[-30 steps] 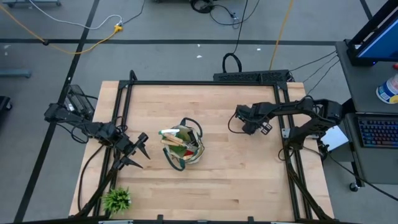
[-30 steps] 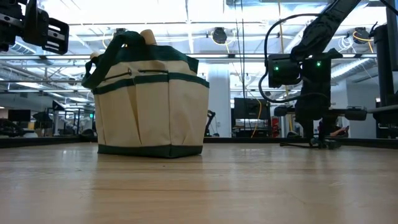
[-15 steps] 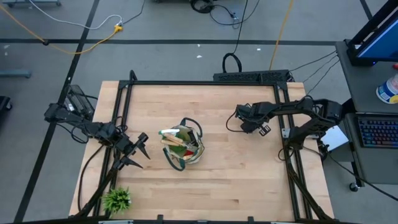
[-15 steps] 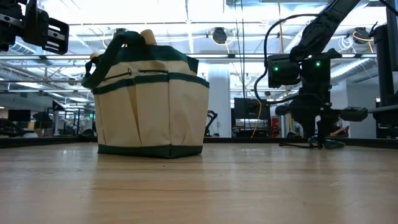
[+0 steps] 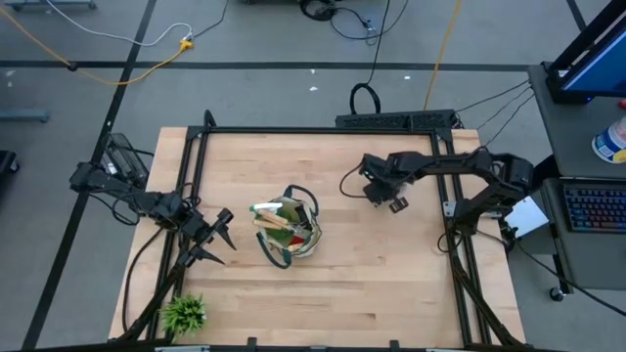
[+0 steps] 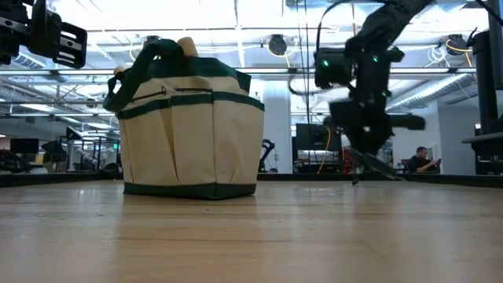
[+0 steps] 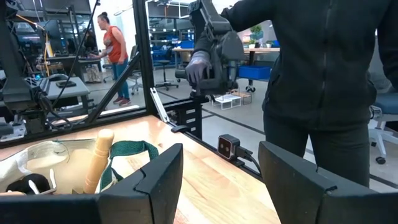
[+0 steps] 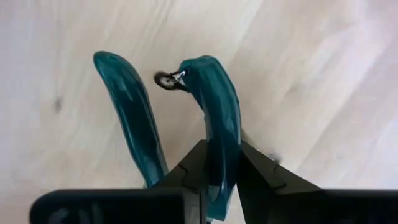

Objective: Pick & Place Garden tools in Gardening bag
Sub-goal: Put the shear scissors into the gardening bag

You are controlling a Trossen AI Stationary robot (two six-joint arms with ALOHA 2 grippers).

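Observation:
The beige gardening bag [image 5: 289,233] [image 6: 192,118] with green trim stands mid-table, and tools stick out of its top, one with a wooden handle [image 7: 99,158]. My right gripper [image 5: 384,193] [image 8: 221,163] hangs right of the bag, pointing steeply down. It is shut on pruning shears with two teal handles [image 8: 127,112]. My left gripper [image 5: 223,240] [image 7: 221,180] waits open and level at the table's left, facing the bag. My right gripper pinches one teal handle of the shears [image 8: 217,134] between its two fingers, which come from above and lie along the handle. The other handle stands free beside it. The shears hang below the fingers [image 6: 369,165], off the wooden table top.
A small spiky green plant [image 5: 184,313] sits at the table's near left corner. A black frame [image 5: 323,130] rims the table. A person in dark clothes [image 7: 323,62] stands beyond the table's near edge. Bare wood lies between the bag and my right gripper.
My right gripper has risen, mostly in the last half second, and gone toward the table's left, nearer the bag. It has rolled about its own axis and stayed shut. The shears have come up off the table with it.

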